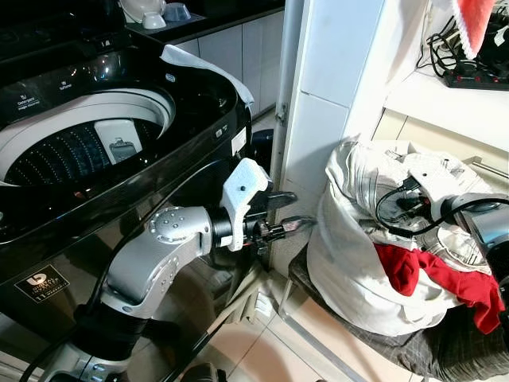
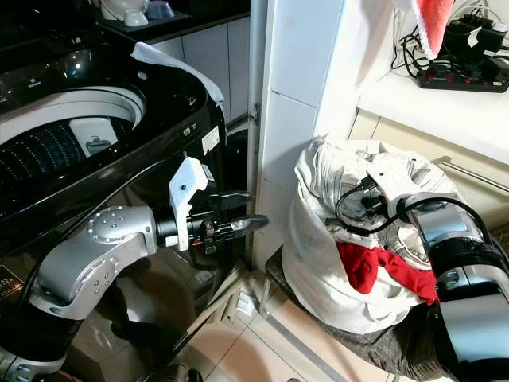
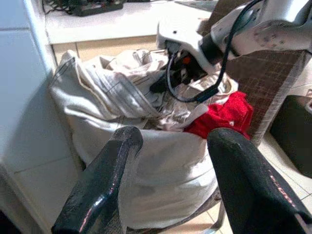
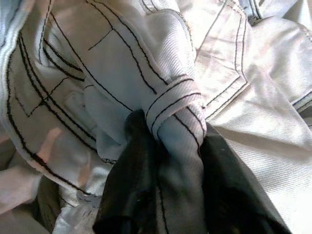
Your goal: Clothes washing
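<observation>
Left end effector sat nearest the camera, extended between the washer and the laundry bag, fingers spread apart and holding nothing. Right end effector was down in the top of the bag, fingers closed on a bunched fold of the pale garment, a stitched white fabric with dark seam lines. That garment lay at the top of the bag, crumpled above a red item that spilled over the bag's rim. The bag rested on a low dark cushion beside a white wall panel; the washer lid stood open, drum exposed, well apart from the bag. Risk assessment: the grip held only a narrow fold, so the fabric could slip free under the garment's weight during lifting. The garment appeared tangled with neighbouring items; pulling could drag the red item out onto the floor or tip the soft bag. A trailing sleeve could snag on the washer rim during transfer.
</observation>
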`<state>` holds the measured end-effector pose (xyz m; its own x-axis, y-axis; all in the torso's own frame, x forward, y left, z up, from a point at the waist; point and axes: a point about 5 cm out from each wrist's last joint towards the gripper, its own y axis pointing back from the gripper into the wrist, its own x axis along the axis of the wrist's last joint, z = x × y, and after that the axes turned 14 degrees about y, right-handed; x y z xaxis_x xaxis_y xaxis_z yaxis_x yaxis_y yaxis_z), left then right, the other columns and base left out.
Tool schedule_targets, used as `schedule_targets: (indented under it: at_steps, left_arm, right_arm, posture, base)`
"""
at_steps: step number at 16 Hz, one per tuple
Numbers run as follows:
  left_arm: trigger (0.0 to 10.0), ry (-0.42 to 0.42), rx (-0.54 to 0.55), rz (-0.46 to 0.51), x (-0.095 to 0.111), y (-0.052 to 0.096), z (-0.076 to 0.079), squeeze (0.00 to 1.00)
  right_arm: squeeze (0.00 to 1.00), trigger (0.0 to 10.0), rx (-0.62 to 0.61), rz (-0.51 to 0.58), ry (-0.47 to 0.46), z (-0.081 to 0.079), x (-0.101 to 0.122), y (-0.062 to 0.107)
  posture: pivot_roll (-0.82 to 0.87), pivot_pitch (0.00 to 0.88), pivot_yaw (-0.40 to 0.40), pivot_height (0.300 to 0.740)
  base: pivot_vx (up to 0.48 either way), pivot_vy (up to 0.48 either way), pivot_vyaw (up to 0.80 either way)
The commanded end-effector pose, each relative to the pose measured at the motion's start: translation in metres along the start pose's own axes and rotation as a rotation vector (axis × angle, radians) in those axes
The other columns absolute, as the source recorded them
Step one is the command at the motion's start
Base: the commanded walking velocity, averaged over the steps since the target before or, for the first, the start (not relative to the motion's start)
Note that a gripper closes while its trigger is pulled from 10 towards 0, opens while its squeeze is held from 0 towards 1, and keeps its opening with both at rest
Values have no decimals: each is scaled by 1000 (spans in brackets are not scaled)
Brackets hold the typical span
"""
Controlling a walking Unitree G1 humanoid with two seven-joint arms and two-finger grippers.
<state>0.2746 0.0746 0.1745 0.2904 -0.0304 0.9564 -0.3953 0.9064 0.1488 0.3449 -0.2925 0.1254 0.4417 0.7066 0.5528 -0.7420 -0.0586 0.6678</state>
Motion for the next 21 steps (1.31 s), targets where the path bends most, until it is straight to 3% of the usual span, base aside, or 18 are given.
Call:
schedule_targets:
  at_steps: [1, 4, 6, 11, 13, 14, 16, 17, 18, 20, 21]
  left_arm:
    - [10000, -24, 28, 14, 6, 1, -4, 0]
    - [10000, -36, 72, 45, 10, 1, -9, 0]
    - [10000, -44, 121, 95, 17, 2, -14, 0]
    - [10000, -4, 225, 283, 45, 10, -29, 0]
    - [10000, -49, 323, 485, 78, 23, -40, 0]
    - [10000, -55, 343, 576, 93, 30, -42, 0]
    - [10000, -87, 352, 653, 109, 37, -41, 0]
    - [10000, -96, 357, 752, 128, 46, -39, 0]
    - [10000, -84, 343, 865, 149, 57, -37, 1000]
    - [10000, -86, 311, 904, 159, 61, -35, 1000]
    - [10000, -91, 259, 907, 164, 54, -30, 1000]
  right_arm:
    - [0, 0, -13, -13, -3, 6, -1, 3]
    - [0, 0, -20, 3, 13, 12, 3, 7]
    - [0, 0, -41, 62, 7, 30, 15, 22]
    - [0, 0, -58, 535, -183, 84, 74, 96]
    - [0, 0, -33, 961, -252, 105, 125, 161]
    - [0, 0, -6, 1124, -273, 108, 146, 186]
    - [0, 0, 35, 1229, -268, 104, 164, 203]
    - [0, 0, 100, 1314, -260, 96, 181, 216]
    - [0, 0, 167, 1363, -235, 85, 197, 221]
    - [0, 0, 248, 1395, -243, 74, 210, 221]
    - [0, 0, 389, 1401, -270, 51, 223, 211]
  posture:
    - [31, 0, 24, 740]
    - [32, 0, 22, 740]
    - [38, 0, 16, 740]
    - [31, 0, 22, 740]
    - [24, 0, 28, 740]
    - [22, 0, 29, 740]
    - [21, 0, 26, 740]
    - [24, 0, 23, 740]
    - [28, 0, 15, 740]
    - [35, 0, 8, 740]
    - [41, 0, 1, 740]
  base:
    - [0, 0, 0]
    - [0, 0, 0]
    - [0, 0, 0]
    - [0, 0, 0]
    - [0, 0, 0]
    - [0, 0, 0]
    - [0, 0, 0]
    - [0, 0, 0]
    - [0, 0, 0]
    - [0, 0, 0]
    - [0, 0, 0]
